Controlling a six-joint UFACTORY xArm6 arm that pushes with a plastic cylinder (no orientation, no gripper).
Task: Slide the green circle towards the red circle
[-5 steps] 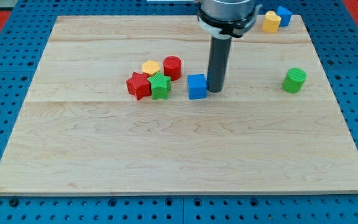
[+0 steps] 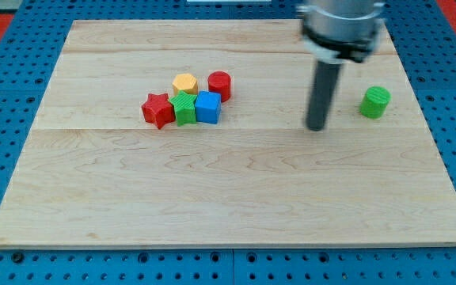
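The green circle (image 2: 375,102) stands at the view's right on the wooden board (image 2: 228,198). The red circle (image 2: 219,85) stands left of the board's middle, at the top right of a cluster. My tip (image 2: 316,127) rests on the board between them, a short way to the left of the green circle and slightly lower, not touching it. The red circle is far to the tip's left.
Next to the red circle sit a yellow hexagon (image 2: 184,83), a red star (image 2: 157,109), a green star (image 2: 184,108) and a blue cube (image 2: 207,106), packed in a row. The arm's body hides the board's top right corner.
The tip has moved right, from beside the blue cube to near the green circle. The blue cube, green star and red star sit further left than before. The green circle has not moved.
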